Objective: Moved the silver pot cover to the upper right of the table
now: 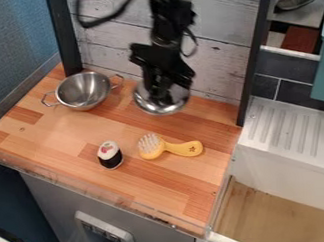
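Toy sushi [109,155] sits before the pot [83,91]; right of the pot, the gripper [162,98] overhangs the silver cover [154,108], presumably to move it; whether clamped, I can't tell.

the arm [169,21] is finished in black, its outline broken up by blocky, angular joints. a thick black cable [88,24] is looped out at one side, and a thinner dark cable [195,42] is bowed out at the other. the black gripper [162,97] is topped by a wide, jutting, hard-edged housing [147,56].
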`<state>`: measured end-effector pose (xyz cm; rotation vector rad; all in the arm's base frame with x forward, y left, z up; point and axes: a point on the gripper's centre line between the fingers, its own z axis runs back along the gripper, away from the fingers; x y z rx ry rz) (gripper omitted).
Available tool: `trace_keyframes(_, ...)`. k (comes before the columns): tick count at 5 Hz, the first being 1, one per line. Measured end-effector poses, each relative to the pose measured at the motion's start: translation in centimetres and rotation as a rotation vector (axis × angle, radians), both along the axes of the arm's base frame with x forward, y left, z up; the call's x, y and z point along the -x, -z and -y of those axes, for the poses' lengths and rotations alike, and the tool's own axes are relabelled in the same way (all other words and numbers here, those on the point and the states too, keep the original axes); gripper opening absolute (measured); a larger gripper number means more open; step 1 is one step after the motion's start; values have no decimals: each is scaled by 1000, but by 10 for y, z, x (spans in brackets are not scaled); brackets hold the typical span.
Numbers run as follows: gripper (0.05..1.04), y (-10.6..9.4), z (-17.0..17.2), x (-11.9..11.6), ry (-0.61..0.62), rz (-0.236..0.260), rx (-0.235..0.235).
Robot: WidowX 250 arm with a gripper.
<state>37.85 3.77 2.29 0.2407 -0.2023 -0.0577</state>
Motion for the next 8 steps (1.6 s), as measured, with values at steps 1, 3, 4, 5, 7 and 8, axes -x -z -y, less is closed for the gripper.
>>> trace_keyframes(1,269,16,19,-14,61,-11,-9)
trace_keyframes(3,269,44,40,-28,132,-52,5)
trace_keyframes(4,269,51,44,-33,156,-51,-10)
trace_keyframes(5,329,51,43,-33,163,-54,-19)
trace_keyframes(7,884,51,42,-25,159,-69,8)
trace_keyframes(8,1030,35,42,-24,164,-54,23)
